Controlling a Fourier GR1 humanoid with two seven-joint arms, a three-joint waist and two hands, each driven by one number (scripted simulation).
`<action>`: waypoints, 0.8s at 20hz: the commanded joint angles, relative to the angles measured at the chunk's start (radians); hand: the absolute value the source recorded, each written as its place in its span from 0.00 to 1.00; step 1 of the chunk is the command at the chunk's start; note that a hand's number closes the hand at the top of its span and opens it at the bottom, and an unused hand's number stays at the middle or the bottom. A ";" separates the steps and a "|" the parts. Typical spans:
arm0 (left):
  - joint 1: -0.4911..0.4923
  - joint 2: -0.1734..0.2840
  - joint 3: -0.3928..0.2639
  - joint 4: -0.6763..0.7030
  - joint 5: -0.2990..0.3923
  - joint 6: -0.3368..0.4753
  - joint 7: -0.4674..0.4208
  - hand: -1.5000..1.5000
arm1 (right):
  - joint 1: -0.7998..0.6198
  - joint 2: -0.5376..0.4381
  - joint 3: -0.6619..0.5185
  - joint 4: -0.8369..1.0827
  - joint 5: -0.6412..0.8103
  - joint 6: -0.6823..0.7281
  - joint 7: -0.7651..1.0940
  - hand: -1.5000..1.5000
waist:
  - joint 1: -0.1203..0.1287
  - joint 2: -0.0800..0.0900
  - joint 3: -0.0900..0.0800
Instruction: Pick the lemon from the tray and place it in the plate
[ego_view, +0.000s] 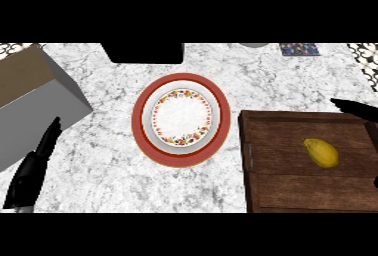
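1. The right hand (356, 108) shows only as dark fingers at the right edge, above the far right corner of the tray (280, 150); whether they are open or curled cannot be told. It holds nothing.
2. The left hand (33, 167) rests at the near left, fingers straight and empty.
3. The lemon (322, 152) lies on the tray, right of centre, untouched.
4. The plate (181, 118), left of the tray, holds nothing; judged from this, the pick and the placement both remain.
5. The marble counter (103, 165) also carries a grey box (33, 100) at the far left.
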 joint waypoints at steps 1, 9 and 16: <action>0.045 0.002 0.035 -0.040 -0.002 -0.030 -0.007 0.50 | -0.008 0.037 0.042 0.072 0.121 -0.004 -0.118 0.00 | -0.003 -0.002 0.000; 0.019 -0.064 0.029 -0.009 -0.077 -0.008 0.006 0.50 | -0.135 0.080 0.078 0.170 0.182 0.055 -0.123 0.00 | -0.005 -0.002 -0.001; -0.012 -0.055 0.065 -0.088 -0.070 -0.056 0.090 0.50 | -0.146 0.161 0.149 0.319 0.308 -0.079 -0.226 0.00 | 0.001 0.000 0.000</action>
